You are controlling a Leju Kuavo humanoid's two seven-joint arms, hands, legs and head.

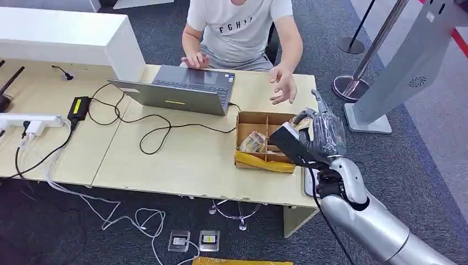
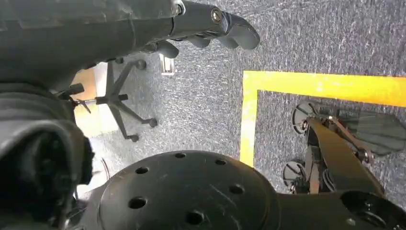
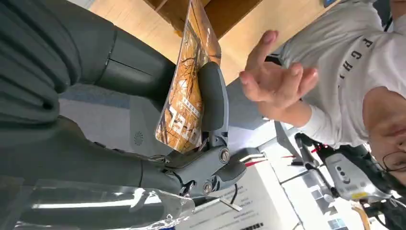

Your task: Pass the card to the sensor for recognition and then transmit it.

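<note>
Right hand (image 1: 315, 130) raised over the table's (image 1: 182, 160) right end, just beside the right wall of the cardboard box (image 1: 264, 142), which sits near the table's front right corner. Right wrist view: fingers (image 3: 213, 103) closed against the face of the card (image 3: 187, 91), thumb behind it; the card, orange-brown with a printed pattern, is held in the grip with its face in view. In the head view the card (image 1: 302, 122) shows as a small patterned patch between the fingers. Box is divided into compartments; one on the left side holds more patterned cards (image 1: 253, 142), and a yellow strip runs along the front wall. A person in a white shirt (image 1: 238, 25) sits at the far edge; one hand (image 1: 284, 84) is lifted, palm open, near the robot's right hand but apart from it, the other hand (image 1: 196, 59) rests on the laptop (image 1: 179, 88) keyboard. Black cable (image 1: 149, 124) loops across the table's middle from the laptop to an adapter (image 1: 79, 106) at left. Left hand (image 2: 210, 26) hangs over grey carpet with a yellow line (image 2: 306, 84); fingers held open, nothing in them as far as visible. A chair base (image 2: 119, 98) stands on the carpet.
</note>
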